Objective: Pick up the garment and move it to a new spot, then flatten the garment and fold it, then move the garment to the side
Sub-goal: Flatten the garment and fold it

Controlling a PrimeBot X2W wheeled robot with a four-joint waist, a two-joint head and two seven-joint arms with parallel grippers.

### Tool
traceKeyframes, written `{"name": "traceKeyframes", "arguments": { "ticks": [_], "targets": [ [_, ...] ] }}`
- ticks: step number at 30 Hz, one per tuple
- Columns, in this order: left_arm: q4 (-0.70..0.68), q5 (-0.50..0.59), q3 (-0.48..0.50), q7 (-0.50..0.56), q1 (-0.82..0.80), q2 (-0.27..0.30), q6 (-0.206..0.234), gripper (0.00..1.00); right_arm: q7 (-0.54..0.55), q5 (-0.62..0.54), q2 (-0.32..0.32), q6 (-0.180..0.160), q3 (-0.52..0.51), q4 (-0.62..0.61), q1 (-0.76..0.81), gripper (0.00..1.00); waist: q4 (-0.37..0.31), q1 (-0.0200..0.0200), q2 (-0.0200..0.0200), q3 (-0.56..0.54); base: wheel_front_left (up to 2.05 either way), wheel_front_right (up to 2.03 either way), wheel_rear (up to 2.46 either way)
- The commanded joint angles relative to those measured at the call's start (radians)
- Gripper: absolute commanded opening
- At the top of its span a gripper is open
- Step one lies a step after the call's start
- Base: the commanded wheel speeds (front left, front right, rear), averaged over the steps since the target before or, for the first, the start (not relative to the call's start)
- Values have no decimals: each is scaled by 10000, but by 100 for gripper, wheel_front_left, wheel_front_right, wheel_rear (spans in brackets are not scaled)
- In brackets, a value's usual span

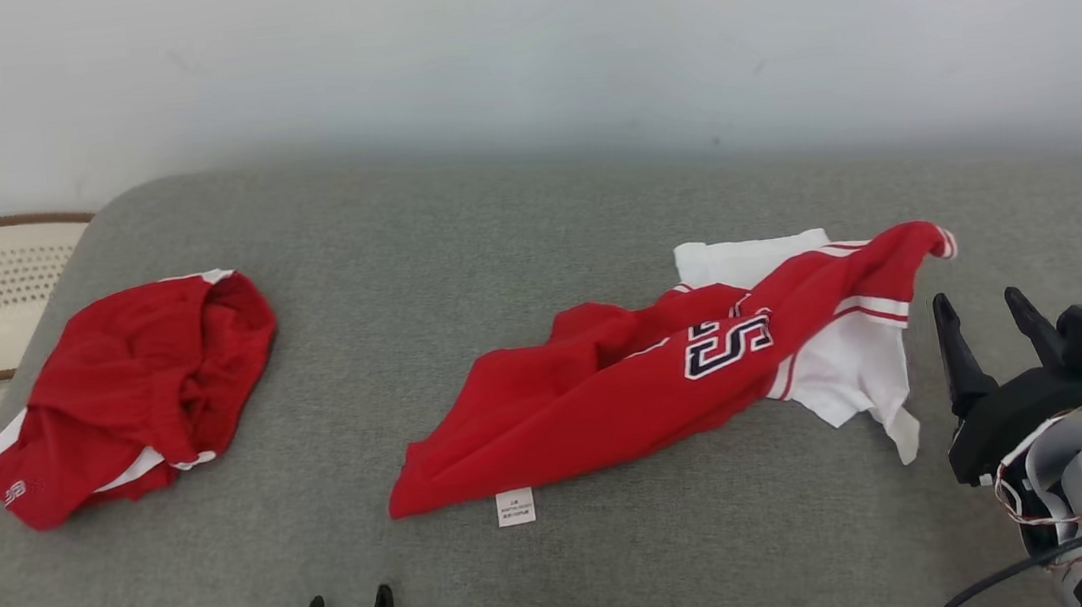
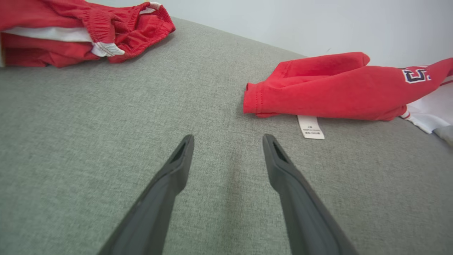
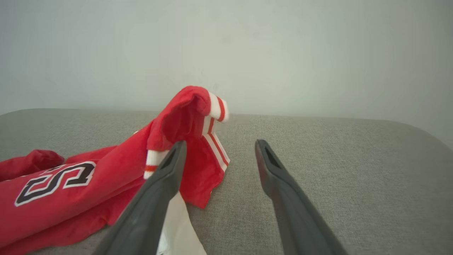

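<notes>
One garment [image 1: 612, 407] lies between spread left claw [image 1: 350, 597] and right claw [image 1: 978, 298].

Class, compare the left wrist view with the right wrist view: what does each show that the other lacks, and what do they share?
Left wrist view: red shorts, a white label, the open left gripper. Right wrist view: a striped cuff standing up, the open right gripper. Shared: the red shirt, grey cushion, pale wall.
</notes>
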Motion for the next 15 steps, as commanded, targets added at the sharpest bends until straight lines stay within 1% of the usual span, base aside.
{"name": "traceKeyframes", "arguments": {
  "ticks": [1, 7, 8, 12, 15],
  "targets": [
    [-64, 103, 63, -18, -130, 5, -31, 100, -77, -55, 47, 4, -55, -191, 280, 100, -429, 1, 0, 5, 0, 0, 0],
    [-44, 306, 265, -20, -655, 4, -65, 100, -92, -112, 385, 4, -228, -1276, 1021, 100, -1183, 1, 0, 355, 0, 0, 0],
    [63, 375, 264, -18, -819, 3, -134, 100, -91, -118, 450, 4, -267, -1431, 1164, 100, -1278, 1, 0, 421, 0, 0, 0],
    [594, 605, 313, -18, -1488, 3, -341, 100, -94, -69, 598, 4, -271, -1748, 1512, 100, -1633, 1, 0, 724, 0, 0, 0],
    [1002, 667, 477, -18, -1944, 7, -383, 100, -93, -30, 693, 4, -376, -1838, 1737, 100, -1842, 1, 0, 886, 0, 0, 0]
  ]
}}
